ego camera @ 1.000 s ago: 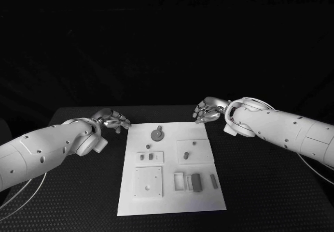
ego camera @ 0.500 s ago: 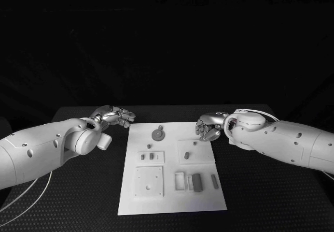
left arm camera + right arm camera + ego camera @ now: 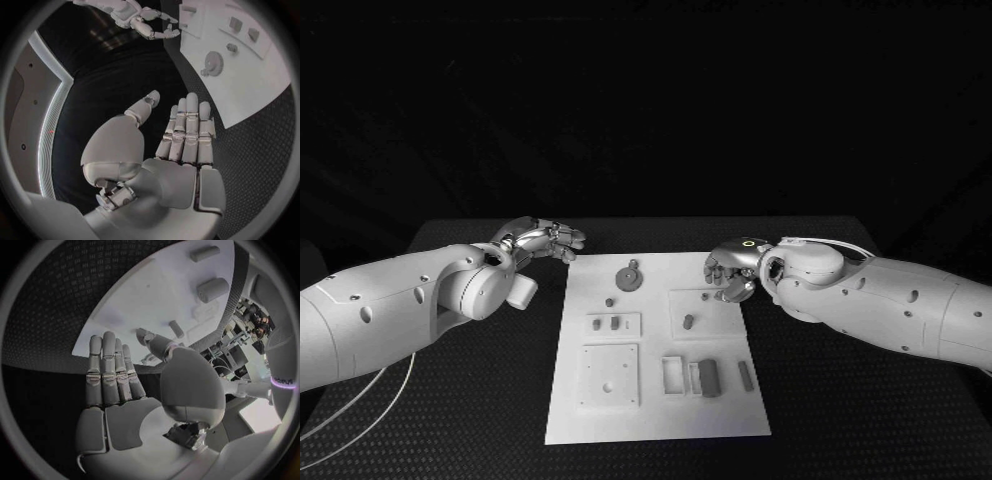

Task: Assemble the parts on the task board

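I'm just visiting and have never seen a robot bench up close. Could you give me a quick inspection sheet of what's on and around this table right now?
Surface: black table, textured, with a white task board lying in its middle.
Job's things: a round toothed part lies at the board's far end; small grey parts lie or stand farther down the board.
Clutter: nothing seen.
Hands: left hand hovers off the board's far left corner, fingers extended, holding nothing; right hand hovers at the board's far right edge, also holding nothing.
Cables: a thin cable loops beside the left arm.
Surroundings: dark behind the table.
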